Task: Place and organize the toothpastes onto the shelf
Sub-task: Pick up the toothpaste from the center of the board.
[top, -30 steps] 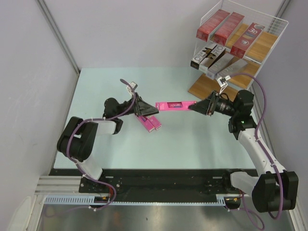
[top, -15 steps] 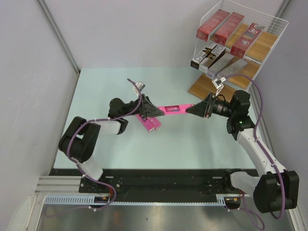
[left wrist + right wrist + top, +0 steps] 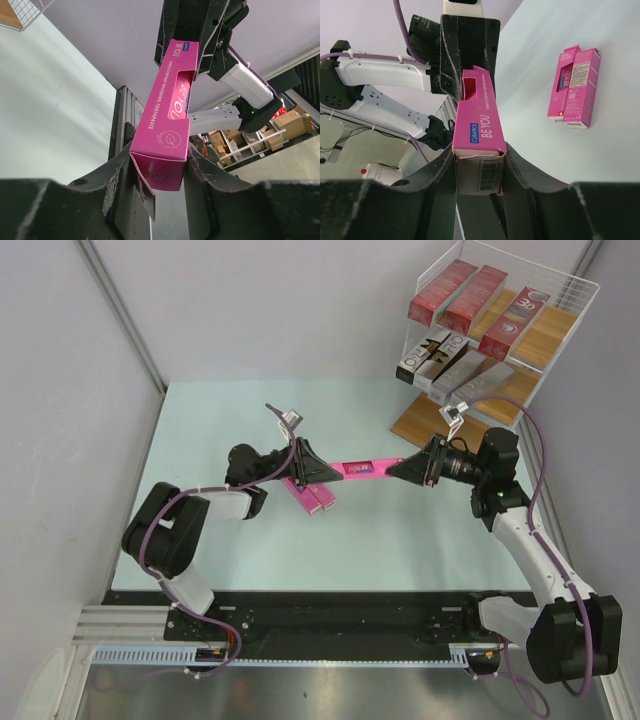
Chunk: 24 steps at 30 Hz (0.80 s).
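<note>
A bright pink toothpaste carton (image 3: 365,467) hangs level above the table, gripped at both ends. My left gripper (image 3: 325,472) is shut on its left end, where an end flap hangs loose (image 3: 145,192). My right gripper (image 3: 402,466) is shut on the barcode end (image 3: 479,172). Two more pink cartons (image 3: 312,497) lie side by side on the table just under the left gripper, also seen in the right wrist view (image 3: 575,85). The white wire shelf (image 3: 572,292) stands at the far right, with three dark red cartons (image 3: 475,300) on its top board and silver-grey ones (image 3: 452,365) on the middle board.
The shelf's bottom wooden board (image 3: 425,420) is bare and lies just behind the right arm's wrist. Grey walls close in the pale green table (image 3: 400,550) on the left and at the back. A black rail (image 3: 340,620) runs along the near edge.
My left gripper moved right onto the free end of the held pink carton and closed on it. The right gripper kept its grip and shifted slightly left.
</note>
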{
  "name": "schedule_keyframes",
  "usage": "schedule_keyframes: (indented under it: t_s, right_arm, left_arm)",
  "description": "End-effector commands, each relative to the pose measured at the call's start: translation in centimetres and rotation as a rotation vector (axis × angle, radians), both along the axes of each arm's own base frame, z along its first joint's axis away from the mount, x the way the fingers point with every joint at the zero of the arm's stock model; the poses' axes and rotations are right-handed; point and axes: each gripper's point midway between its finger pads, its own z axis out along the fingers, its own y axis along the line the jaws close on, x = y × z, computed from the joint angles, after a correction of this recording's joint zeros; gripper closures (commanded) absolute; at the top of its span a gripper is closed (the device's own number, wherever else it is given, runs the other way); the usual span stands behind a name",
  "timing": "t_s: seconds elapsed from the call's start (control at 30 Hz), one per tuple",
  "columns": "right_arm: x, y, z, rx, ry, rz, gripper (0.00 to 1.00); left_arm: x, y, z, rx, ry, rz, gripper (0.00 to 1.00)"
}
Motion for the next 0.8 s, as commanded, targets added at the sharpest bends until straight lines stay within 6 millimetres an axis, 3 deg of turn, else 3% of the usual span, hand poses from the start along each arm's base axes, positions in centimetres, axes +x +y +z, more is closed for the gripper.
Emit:
schedule_keyframes:
  t_s: [0.0, 0.07, 0.13, 0.2, 0.23, 0.37, 0.4, 0.47, 0.5, 0.63, 0.77]
  right_arm:
    - [0.3, -0.6, 2.5, -0.016, -0.099, -0.059, 0.66]
    - [0.5, -0.9, 2.6, -0.028, -0.112, -0.094, 0.52]
    - [0.6, -1.3, 2.7, -0.038, -0.122, -0.124, 0.38]
    - [0.9, -1.9, 2.6, -0.061, -0.132, -0.189, 0.31]
    - [1.1, -2.2, 2.6, -0.07, -0.134, -0.213, 0.26]
    - [2.3, -4.8, 2.0, -0.158, -0.116, -0.427, 0.19]
    - [2.2, -5.4, 2.3, -0.171, -0.135, -0.466, 0.18]
    - [2.7, -7.0, 2.2, -0.206, -0.126, -0.573, 0.16]
    - [2.7, -7.5, 2.3, -0.211, -0.129, -0.608, 0.16]
    - [2.5, -11.0, 3.0, -0.241, -0.13, -0.827, 0.13]
    - [1.9, -13.3, 3.7, -0.242, -0.134, -0.966, 0.07]
  left_arm:
    - [-1.1, 0.5, 4.7, -0.125, -0.309, 0.015, 0.8]
    - [-1.2, 0.6, 4.9, -0.127, -0.308, 0.017, 0.82]
    - [-1.2, 0.6, 5.0, -0.127, -0.31, 0.023, 0.9]
    - [-1.1, 0.7, 5.0, -0.125, -0.311, 0.032, 1.0]
    - [-0.9, 0.6, 4.8, -0.117, -0.303, 0.047, 1.0]
    - [0.0, 0.7, 4.6, -0.087, -0.279, 0.139, 1.0]
    - [0.6, 0.6, 3.4, -0.046, -0.22, 0.166, 1.0]
    - [1.5, 0.5, 3.4, -0.021, -0.228, 0.257, 1.0]
    - [2.0, 0.4, 2.0, 0.026, -0.188, 0.286, 1.0]
    - [2.6, -0.4, 0.9, 0.065, -0.107, 0.366, 1.0]
    - [2.9, -1.7, 0.0, 0.067, -0.045, 0.416, 1.0]
